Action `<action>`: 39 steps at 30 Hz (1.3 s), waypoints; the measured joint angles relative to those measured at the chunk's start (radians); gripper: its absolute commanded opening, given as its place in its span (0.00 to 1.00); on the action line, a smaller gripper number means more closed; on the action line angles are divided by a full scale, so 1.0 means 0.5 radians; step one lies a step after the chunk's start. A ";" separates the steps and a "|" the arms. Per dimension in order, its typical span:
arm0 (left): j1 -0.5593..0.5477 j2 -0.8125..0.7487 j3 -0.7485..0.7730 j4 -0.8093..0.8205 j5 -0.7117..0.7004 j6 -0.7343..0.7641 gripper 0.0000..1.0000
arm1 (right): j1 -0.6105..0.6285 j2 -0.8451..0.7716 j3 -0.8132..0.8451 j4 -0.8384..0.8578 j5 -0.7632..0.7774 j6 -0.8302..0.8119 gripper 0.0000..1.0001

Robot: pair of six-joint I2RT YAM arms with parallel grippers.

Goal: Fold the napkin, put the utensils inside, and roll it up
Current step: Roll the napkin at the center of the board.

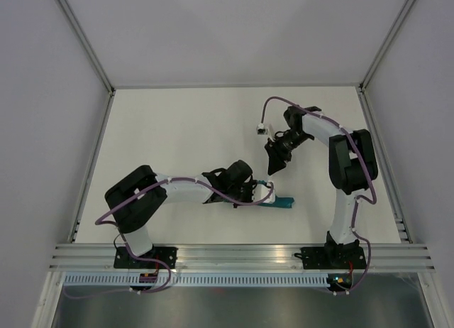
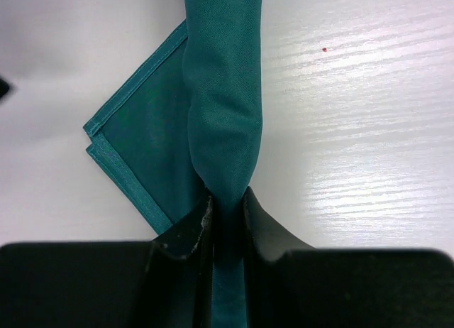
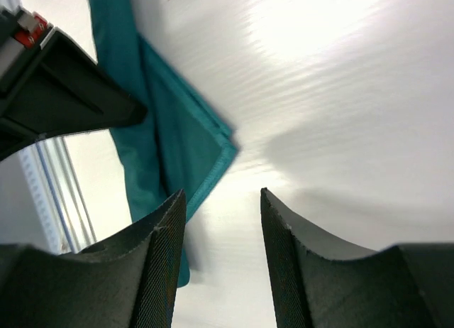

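The teal napkin (image 2: 223, 94) lies on the white table as a narrow roll, with a hemmed triangular flap (image 2: 138, 140) sticking out on one side. My left gripper (image 2: 227, 200) is shut on the middle of the roll, cloth pinched between its jaws. From above, only a short teal end of the napkin (image 1: 281, 202) shows beyond the left gripper (image 1: 257, 194). My right gripper (image 1: 274, 165) hangs open above the table, away from the cloth, with nothing between its fingers (image 3: 159, 260). In the right wrist view the napkin (image 3: 170, 140) lies ahead to the left. The utensils are hidden.
A metal rail (image 1: 241, 255) runs along the table's near edge by both arm bases. Grey walls close the table's left, right and far sides. The body of the left gripper (image 3: 60, 94) shows at the upper left of the right wrist view.
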 measured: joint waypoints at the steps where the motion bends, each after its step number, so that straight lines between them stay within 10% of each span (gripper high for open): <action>1: 0.018 0.014 0.031 -0.040 0.035 -0.016 0.04 | -0.034 -0.063 -0.031 0.063 0.002 0.040 0.52; 25: 0.511 0.761 1.049 -1.114 1.047 -0.469 0.04 | -0.223 -1.749 -1.133 1.212 0.117 0.465 0.55; 39: 0.601 1.025 1.347 -1.512 1.292 -0.568 0.05 | 0.553 -1.753 -1.384 1.308 0.696 0.268 0.55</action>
